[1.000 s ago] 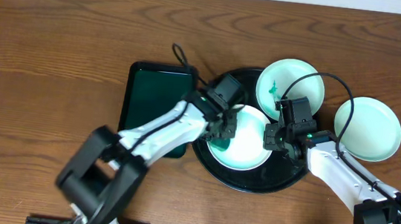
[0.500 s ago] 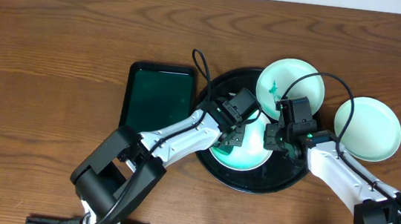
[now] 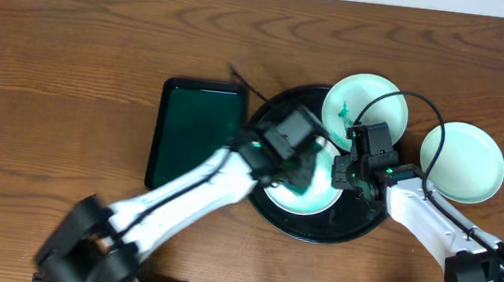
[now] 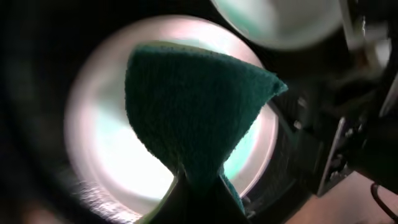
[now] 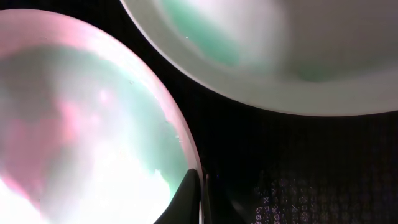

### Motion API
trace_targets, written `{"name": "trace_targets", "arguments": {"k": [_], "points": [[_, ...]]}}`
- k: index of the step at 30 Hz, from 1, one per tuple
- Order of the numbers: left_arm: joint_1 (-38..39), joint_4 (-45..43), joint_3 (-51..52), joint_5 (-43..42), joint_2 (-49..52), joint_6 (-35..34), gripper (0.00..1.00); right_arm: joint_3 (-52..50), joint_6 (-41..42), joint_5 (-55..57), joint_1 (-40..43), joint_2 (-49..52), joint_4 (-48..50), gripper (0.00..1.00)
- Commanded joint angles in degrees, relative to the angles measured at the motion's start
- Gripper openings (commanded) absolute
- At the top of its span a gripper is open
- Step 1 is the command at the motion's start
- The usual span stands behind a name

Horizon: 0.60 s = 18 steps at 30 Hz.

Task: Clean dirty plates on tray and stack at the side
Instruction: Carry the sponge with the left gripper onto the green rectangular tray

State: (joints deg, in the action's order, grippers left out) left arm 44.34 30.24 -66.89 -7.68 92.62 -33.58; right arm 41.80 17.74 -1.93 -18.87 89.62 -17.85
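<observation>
On tray (image 3: 318, 231): middle plate (image 3: 313, 200), glossy white, mint-tinted.
Left pincer (image 3: 294, 169): clamped on green cloth (image 4: 193, 112) over it.
Right pincer (image 5: 198, 193): pinching its rim.

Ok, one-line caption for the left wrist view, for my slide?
Left gripper holds a dark green cloth over a plate in the black tray, a second plate beyond.

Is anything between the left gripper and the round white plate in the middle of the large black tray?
Only the dark green cloth, which the left gripper itself pinches; it hangs over the round white plate. The right gripper, shut, sits at that plate's rim, off to the side.
</observation>
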Motion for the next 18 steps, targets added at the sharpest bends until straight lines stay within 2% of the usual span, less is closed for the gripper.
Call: {"name": "trace_targets", "arguments": {"k": [1,13,18], "points": [[-4.9,4.9,-0.2,7.1,-3.6,0.6,0.08,-0.2,-0.2,-1.6,-0.3,0.6,0.3,0.01],[-27.8,19.8,-0.1,7.5,-3.1,11.5,0.08,-0.2,-0.2,-1.8,-0.3,0.6,0.3,0.01],[-32.9,18.8,3.4,7.5,-2.7,13.2,0.08,-0.2,-0.2,-1.8,-0.3,0.6,0.3,0.01]]}}
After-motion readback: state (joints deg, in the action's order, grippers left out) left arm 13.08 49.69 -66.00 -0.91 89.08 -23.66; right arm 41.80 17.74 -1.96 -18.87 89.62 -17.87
